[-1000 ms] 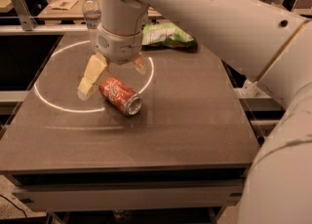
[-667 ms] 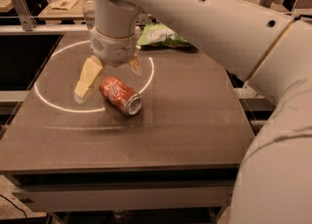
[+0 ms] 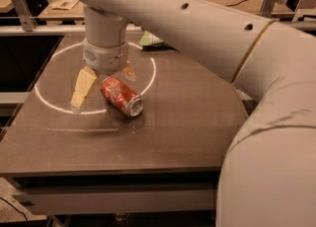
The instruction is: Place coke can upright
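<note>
The coke can lies on its side on the dark table, left of the middle, its silver end facing front right. My gripper hangs just above and behind the can's rear end, fingers spread open. The left cream finger hangs above the table left of the can. The right finger shows behind the can. The can is between the fingers but not gripped.
A green bag lies at the back of the table, partly hidden by my arm. A bright ring of light marks the tabletop around the gripper. My white arm fills the right side. Workbenches stand behind.
The gripper has moved left and lower, so its open fingers now straddle the can's rear end. The can has not moved.
</note>
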Robot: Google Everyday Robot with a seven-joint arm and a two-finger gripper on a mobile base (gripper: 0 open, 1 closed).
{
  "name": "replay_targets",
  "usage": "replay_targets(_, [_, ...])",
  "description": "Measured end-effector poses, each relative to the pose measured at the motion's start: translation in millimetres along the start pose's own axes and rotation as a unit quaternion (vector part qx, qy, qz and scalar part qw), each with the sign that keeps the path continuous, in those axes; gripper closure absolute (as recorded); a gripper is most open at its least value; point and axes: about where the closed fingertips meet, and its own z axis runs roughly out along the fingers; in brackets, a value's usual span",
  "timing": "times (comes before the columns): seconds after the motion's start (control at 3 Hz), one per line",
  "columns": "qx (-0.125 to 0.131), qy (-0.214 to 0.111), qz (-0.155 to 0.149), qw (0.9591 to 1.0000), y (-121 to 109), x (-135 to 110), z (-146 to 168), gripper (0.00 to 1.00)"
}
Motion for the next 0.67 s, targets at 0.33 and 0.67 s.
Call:
replay_targets(0.33, [-0.004, 0.015, 0.006, 0.9999, -5.1, 4.9, 13.3, 0.0])
replay_targets(0.67, [-0.007, 0.024, 0.01, 0.9996, -8.8, 12.0, 20.9, 0.18])
